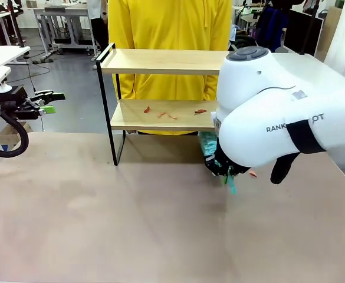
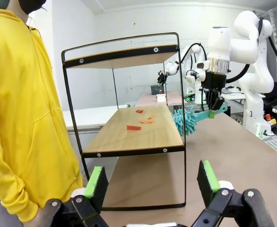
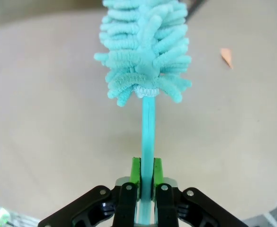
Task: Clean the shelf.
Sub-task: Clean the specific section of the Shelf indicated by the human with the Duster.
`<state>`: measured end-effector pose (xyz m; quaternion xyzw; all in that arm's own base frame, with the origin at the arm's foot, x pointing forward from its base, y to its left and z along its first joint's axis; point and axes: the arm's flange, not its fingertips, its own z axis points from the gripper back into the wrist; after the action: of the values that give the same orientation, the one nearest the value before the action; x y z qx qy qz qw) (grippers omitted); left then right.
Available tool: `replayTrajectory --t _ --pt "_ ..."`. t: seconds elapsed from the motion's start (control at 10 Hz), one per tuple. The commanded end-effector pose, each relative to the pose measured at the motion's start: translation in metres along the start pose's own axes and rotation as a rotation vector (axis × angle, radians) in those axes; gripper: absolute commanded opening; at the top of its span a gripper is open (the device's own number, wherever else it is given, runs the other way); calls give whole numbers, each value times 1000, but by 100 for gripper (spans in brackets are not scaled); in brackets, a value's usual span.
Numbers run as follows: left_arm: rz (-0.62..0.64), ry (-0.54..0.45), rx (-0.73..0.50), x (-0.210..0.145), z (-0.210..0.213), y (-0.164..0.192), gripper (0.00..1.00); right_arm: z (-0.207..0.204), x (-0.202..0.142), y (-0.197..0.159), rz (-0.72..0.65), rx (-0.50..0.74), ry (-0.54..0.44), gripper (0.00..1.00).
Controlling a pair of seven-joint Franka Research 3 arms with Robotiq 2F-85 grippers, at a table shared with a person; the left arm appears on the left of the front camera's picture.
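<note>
The shelf [image 1: 160,61] stands at the table's far side; its lower board [image 2: 129,127] carries several small orange scraps [image 1: 160,113]. Just off that board's right end, my right gripper [image 3: 147,177] is shut on the thin handle of a teal fluffy duster [image 3: 145,52]. In the left wrist view the duster [image 2: 188,120] hangs beside the lower board's end, under the right gripper [image 2: 213,99]. The white right arm hides most of the duster [image 1: 207,143] in the front view. Far to the left, off the table's edge, my left gripper [image 1: 48,101] is open and holds nothing.
A person in a yellow hoodie [image 1: 169,26] stands close behind the shelf. One orange scrap [image 3: 227,56] lies on the brown table [image 1: 101,224] near the duster. Another white table [image 1: 1,56] stands at the left.
</note>
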<state>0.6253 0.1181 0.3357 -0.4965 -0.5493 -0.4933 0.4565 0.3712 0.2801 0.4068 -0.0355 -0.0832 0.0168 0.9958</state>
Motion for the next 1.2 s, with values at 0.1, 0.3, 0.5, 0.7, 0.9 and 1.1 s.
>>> replayTrajectory --t 0.1,0.3,0.5,0.7,0.9,1.1 --pt "-18 -1 1 3 0 -1 100 34 -12 -18 211 82 43 13" --pt "-18 -1 1 3 0 -1 100 53 -23 -28 352 125 113 13" --pt "-18 -1 1 3 0 -1 100 79 -37 -47 511 187 231 13" --pt "-18 -1 1 3 0 -1 100 117 -53 -76 601 225 376 13" --pt "-18 -1 1 3 0 -1 100 153 -72 -95 798 243 459 13" --pt "-18 -1 1 3 0 -1 100 178 -81 -104 931 216 529 13"
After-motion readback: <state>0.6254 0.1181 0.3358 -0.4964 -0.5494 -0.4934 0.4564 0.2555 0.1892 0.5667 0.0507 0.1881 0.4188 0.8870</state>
